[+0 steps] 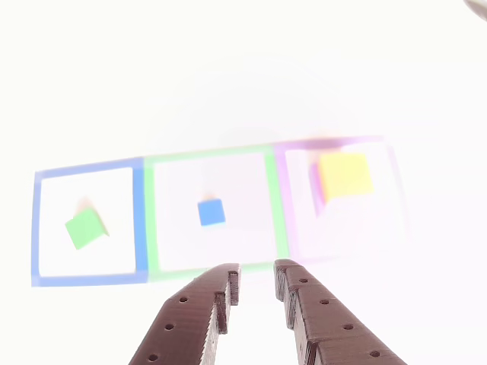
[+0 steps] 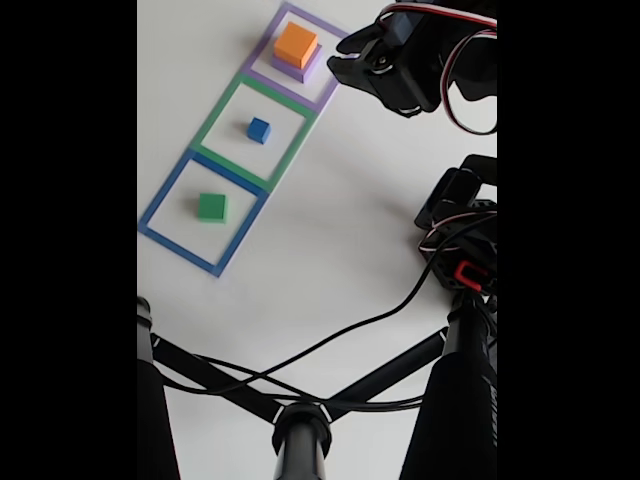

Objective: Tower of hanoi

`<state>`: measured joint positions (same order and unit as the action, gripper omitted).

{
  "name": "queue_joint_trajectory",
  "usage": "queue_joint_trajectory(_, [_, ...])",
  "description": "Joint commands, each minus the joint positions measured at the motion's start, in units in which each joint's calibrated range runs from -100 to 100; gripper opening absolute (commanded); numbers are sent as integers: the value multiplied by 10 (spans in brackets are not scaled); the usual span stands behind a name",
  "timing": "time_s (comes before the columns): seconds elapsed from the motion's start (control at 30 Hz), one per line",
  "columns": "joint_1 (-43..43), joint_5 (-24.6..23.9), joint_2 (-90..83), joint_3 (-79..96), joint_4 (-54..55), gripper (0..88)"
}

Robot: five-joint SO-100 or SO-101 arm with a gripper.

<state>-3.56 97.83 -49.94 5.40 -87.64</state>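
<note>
The orange cube [image 1: 345, 175] [image 2: 296, 44] sits on the pale-purple slab [image 1: 314, 185] [image 2: 291, 69] inside the purple outline. Alone in the green outline lies the small blue cube [image 1: 211, 212] [image 2: 259, 130]. The green cube [image 1: 84, 228] [image 2: 211, 207] rests in the blue outline. My gripper [image 1: 257, 274] [image 2: 340, 66] hovers above the table, open and empty. In the other view its fingertips point at the gap between the blue cube and the orange stack. In the fixed view it hangs just right of the purple outline.
Three flat square outlines lie in a row on the white table: blue [image 2: 160, 195], green [image 2: 215, 115], purple [image 2: 330, 25]. The arm's base [image 2: 455, 235] stands at the right. A black stand [image 2: 300, 430] and a cable [image 2: 380, 320] cross the near side.
</note>
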Motion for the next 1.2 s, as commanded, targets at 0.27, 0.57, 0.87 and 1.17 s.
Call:
queue_joint_trajectory(0.27, [-33,22,-100,298,239,191])
queue_joint_trajectory(0.57, [-33,22,-103,599,588,224])
queue_joint_trajectory(0.87, [-11,22,94,763,999,231])
queue_joint_trajectory(1.17, [15,22,348,776,1290,239])
